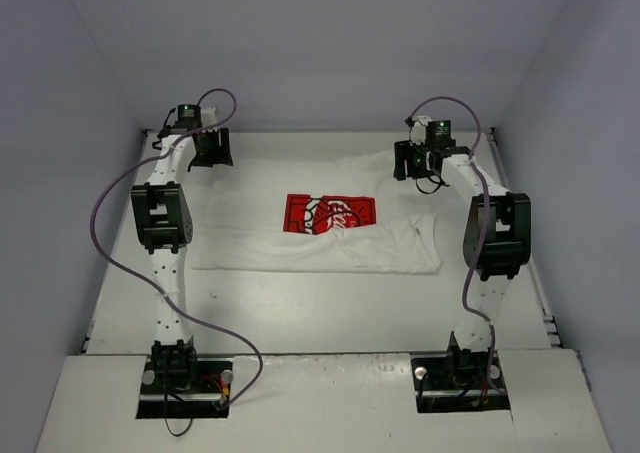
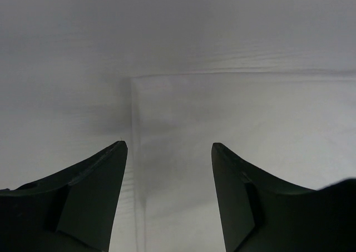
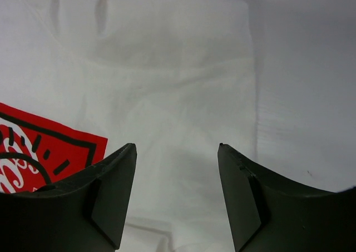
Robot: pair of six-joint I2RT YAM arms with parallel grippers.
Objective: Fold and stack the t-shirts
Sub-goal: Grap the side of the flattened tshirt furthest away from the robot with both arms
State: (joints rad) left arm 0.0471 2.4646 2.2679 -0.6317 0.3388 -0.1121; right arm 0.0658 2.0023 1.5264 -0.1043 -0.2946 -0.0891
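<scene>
The white t-shirt [image 1: 320, 243] is laid mid-frame in the top view, with its long axis running left to right. The left gripper [image 1: 212, 153] and right gripper [image 1: 412, 163] are poised over its far edge, upper left and upper right. Both sets of jaws are parted and empty.

A robotics lab test cell is shown. A white table [image 1: 300, 303] is enclosed on three sides by plain pale walls [image 1: 330, 43]. Two robot arms, the left arm [image 1: 160, 223] and the right arm [image 1: 495, 233], are bolted onto black base plates [image 1: 160, 403] at its near edge. Purple cables [image 1: 97, 218] are looped loosely alongside them.
</scene>
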